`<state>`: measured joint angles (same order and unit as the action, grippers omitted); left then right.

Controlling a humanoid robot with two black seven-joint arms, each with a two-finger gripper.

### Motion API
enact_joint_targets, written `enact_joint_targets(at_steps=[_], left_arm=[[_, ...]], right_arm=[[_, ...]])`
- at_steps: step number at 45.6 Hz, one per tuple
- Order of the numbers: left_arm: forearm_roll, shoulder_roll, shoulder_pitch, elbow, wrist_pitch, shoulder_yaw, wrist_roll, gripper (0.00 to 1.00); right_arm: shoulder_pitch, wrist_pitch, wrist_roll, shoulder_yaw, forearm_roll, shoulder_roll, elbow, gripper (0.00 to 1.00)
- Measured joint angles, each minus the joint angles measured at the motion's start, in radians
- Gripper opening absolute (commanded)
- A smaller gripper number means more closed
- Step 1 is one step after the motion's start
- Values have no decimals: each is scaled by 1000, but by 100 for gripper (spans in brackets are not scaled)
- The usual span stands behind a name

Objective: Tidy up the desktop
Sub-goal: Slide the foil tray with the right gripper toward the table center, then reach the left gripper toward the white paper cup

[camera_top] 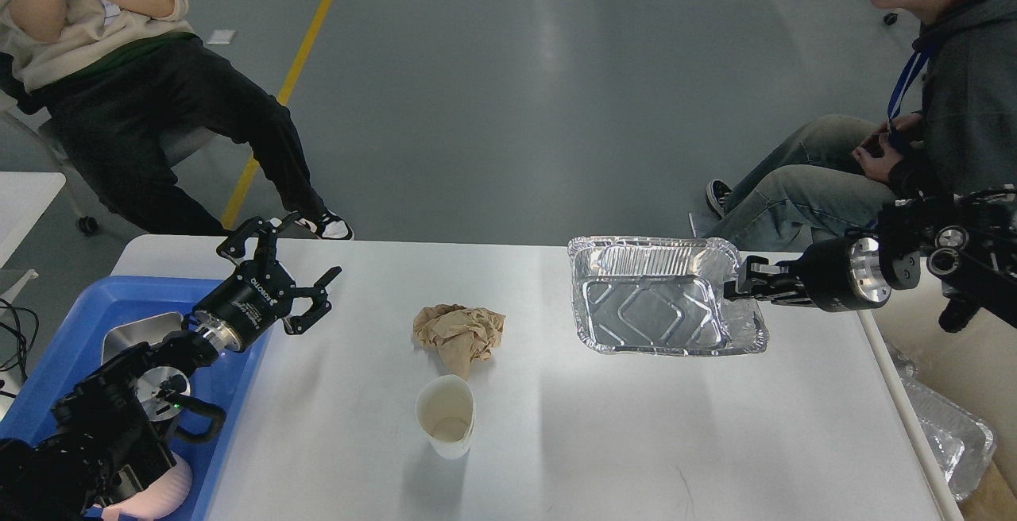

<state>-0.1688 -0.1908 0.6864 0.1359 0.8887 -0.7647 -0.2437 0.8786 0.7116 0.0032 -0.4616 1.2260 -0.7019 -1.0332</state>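
Observation:
The white-grey desktop (604, 441) fills the lower view. My right gripper (735, 287) is shut on the right rim of a shiny foil tray (651, 310) and holds it over the desktop's far right part. A crumpled brown paper ball (459, 332) lies at the middle, with a white paper cup (445, 424) upright just in front of it. My left gripper (290, 279) is open and empty, over the desktop's left part, next to the blue tray's far right corner.
A blue plastic tray (79, 322) at the left edge holds a metal box (131, 330). More foil trays (949, 434) lie off the desktop's right edge. Two people sit beyond the far edge, left and right. A small white table (24, 195) stands far left.

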Motion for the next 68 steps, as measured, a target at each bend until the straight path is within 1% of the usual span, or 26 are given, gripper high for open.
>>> enact_joint_targets(at_steps=[6,15,19,22,24,26,29,33,36,40,45,48,50,53,56,62,65,68], left_arm=[[-12,-50,-3,4,13,25,13,97],[-16,-143,-2,14,38,148,50,96],[-17,-210,4,57,39,180,70,96],[-17,-283,7,136,32,205,83,96],[-17,-348,9,226,9,223,88,96],[-17,-423,9,338,-32,238,92,96],[-17,-567,8,562,-130,259,109,96],[-17,-765,1,892,-268,286,152,96],[-17,-891,-5,1093,-346,304,172,96],[-18,-1047,-11,1295,-398,325,185,96],[-18,-1226,-13,1454,-405,331,196,96],[-20,-1324,-12,1510,-377,331,204,96],[-21,-1380,-11,1531,-337,331,209,96],[-22,-1444,-8,1545,-276,331,214,96],[-24,-1491,-4,1549,-235,330,217,96],[-44,-1524,-3,1549,-212,327,233,96],[-72,-1517,0,1548,-213,323,247,96],[-111,-1483,5,1548,-219,318,271,96]], right_arm=[[5,0,3,2,25,24,40,0],[6,0,3,3,29,40,53,0],[6,0,3,3,29,41,53,0],[7,0,3,3,29,41,53,0],[7,0,3,3,29,41,53,0],[8,0,3,3,29,41,53,0],[7,0,3,2,29,41,53,0],[5,0,3,1,29,45,53,0],[4,0,3,1,29,51,53,0],[4,0,3,1,29,55,53,0],[5,0,3,1,29,57,53,0],[6,0,3,1,29,58,53,0],[6,0,3,1,29,58,53,0],[6,0,3,1,29,58,53,0],[4,0,3,1,29,58,53,0],[2,0,3,1,28,58,53,0],[3,0,3,1,27,58,53,0],[7,0,3,1,27,58,53,0]])
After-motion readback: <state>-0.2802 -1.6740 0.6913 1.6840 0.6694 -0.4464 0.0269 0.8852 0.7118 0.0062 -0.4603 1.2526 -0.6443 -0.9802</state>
